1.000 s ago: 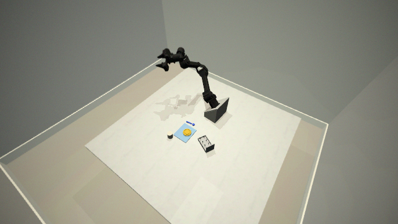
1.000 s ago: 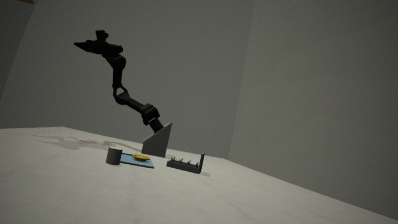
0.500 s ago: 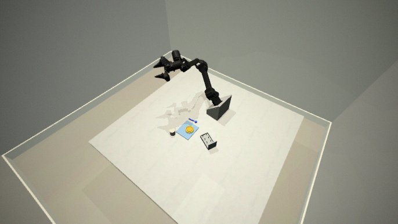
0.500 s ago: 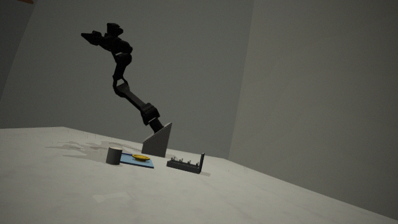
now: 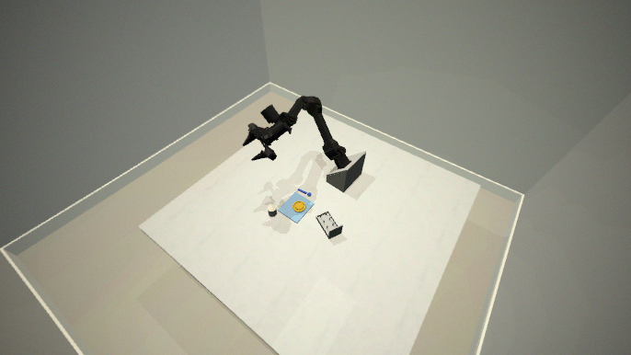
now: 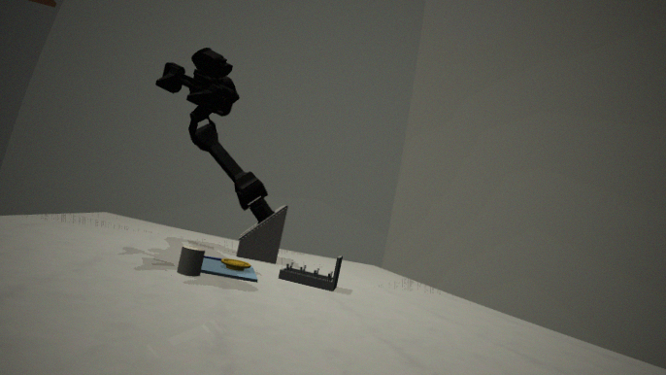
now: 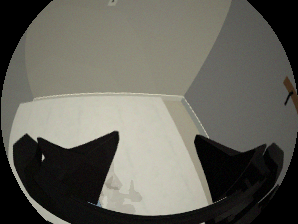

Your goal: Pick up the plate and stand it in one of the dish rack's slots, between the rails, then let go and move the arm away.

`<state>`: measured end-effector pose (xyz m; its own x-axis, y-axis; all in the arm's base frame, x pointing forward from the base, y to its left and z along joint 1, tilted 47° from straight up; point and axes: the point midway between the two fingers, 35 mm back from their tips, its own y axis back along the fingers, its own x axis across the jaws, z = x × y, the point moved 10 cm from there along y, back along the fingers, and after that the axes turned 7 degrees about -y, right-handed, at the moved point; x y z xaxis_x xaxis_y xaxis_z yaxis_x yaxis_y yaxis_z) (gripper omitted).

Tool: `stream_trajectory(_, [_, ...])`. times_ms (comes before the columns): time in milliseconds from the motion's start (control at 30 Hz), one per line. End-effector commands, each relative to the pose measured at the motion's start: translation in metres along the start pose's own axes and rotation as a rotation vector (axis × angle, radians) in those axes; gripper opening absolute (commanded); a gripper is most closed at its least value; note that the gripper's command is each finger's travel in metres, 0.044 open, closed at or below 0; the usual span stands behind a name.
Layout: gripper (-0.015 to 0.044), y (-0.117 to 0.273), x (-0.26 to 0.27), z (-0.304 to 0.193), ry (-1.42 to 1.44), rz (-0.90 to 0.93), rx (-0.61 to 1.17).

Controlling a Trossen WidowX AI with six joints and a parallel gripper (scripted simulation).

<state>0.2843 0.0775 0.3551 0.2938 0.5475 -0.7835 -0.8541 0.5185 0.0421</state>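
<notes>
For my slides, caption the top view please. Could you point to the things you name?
Jaws open, the arm hangs above a yellow plate (image 5: 299,206) (image 6: 236,264) awaiting its dish rack (image 5: 341,231) (image 6: 306,279).

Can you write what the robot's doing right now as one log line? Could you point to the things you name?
gripper (image 5: 257,151) (image 7: 158,137): open, raised | plate (image 5: 299,206) (image 6: 236,264): on blue mat (image 5: 289,211) (image 6: 229,275) | rack (image 5: 336,233) (image 6: 307,279): no plate
</notes>
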Motion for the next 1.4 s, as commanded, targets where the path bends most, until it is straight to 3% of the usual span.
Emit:
stream_trajectory(0, [0.04, -0.014, 0.028, -0.011, 0.02, 0.068, 0.074])
stream_trajectory(533, [0.04, -0.051, 0.121, -0.087, 0.075, 0.295, 0.474])
stream_trajectory(1100, [0.04, -0.049, 0.177, -0.179, 0.142, 0.282, 1.022])
stream_trajectory(1367, [0.04, -0.05, 0.183, -0.186, 0.146, 0.277, 1.043])
